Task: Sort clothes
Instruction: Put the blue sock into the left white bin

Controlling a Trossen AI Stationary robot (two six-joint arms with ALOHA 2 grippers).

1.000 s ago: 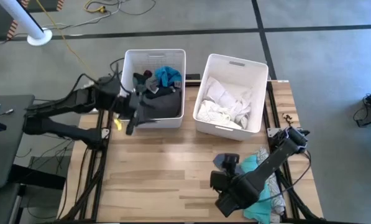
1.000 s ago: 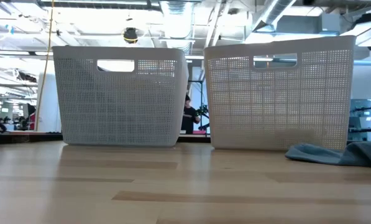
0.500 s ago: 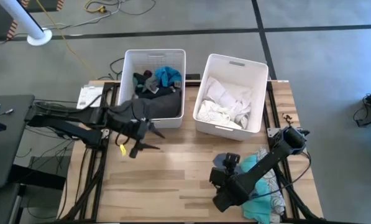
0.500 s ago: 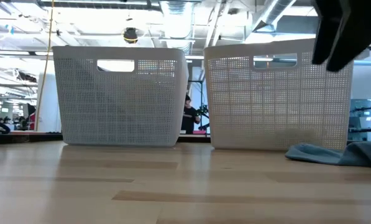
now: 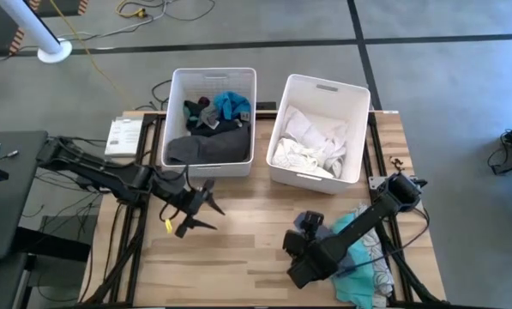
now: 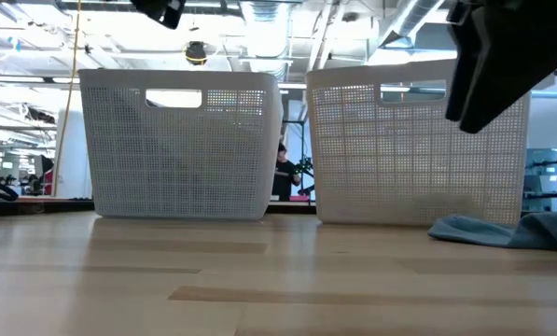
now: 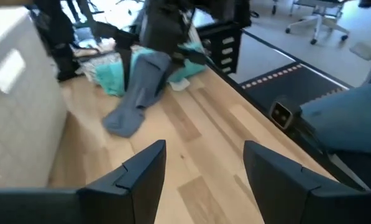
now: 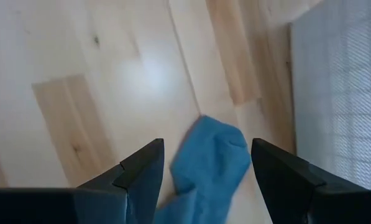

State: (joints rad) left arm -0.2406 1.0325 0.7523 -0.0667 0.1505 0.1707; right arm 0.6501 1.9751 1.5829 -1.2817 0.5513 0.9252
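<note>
On the pale wooden desk point(image 5: 238, 232), the right gripper point(image 5: 296, 264) hangs open and empty above a blue fabric garment point(image 8: 210, 163), needing descent; the left gripper point(image 5: 206, 212) waits open, empty.

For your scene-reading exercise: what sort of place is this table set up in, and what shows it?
Probably a large open robotics lab or workshop. Exposed ceiling ducts run overhead, rolling office chairs stand on a bare grey floor, and cables trail across it.
</note>
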